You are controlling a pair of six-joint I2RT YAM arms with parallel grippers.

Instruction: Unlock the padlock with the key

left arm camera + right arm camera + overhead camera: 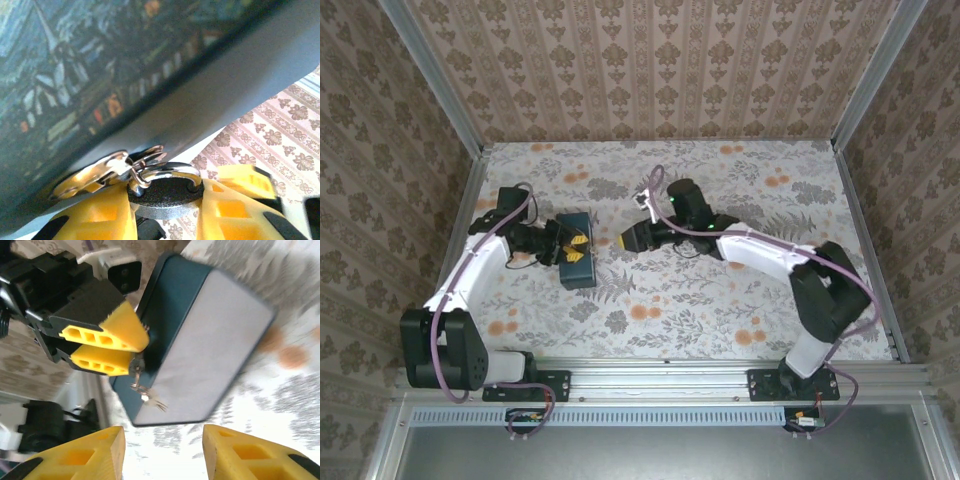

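A small dark grey padlock with a silver shackle is clamped between the yellow fingers of my left gripper, which is shut on its body. A key ring hangs through the shackle with a silver key lying against the box. In the right wrist view the padlock and the dangling keys hang below the left gripper's fingers. My right gripper is open and holds nothing, a short way from the keys. From above, the left gripper faces the right gripper.
A dark teal box with a pale grey side lies right against the left gripper and the padlock. The floral tabletop is open around both arms, walled by patterned panels.
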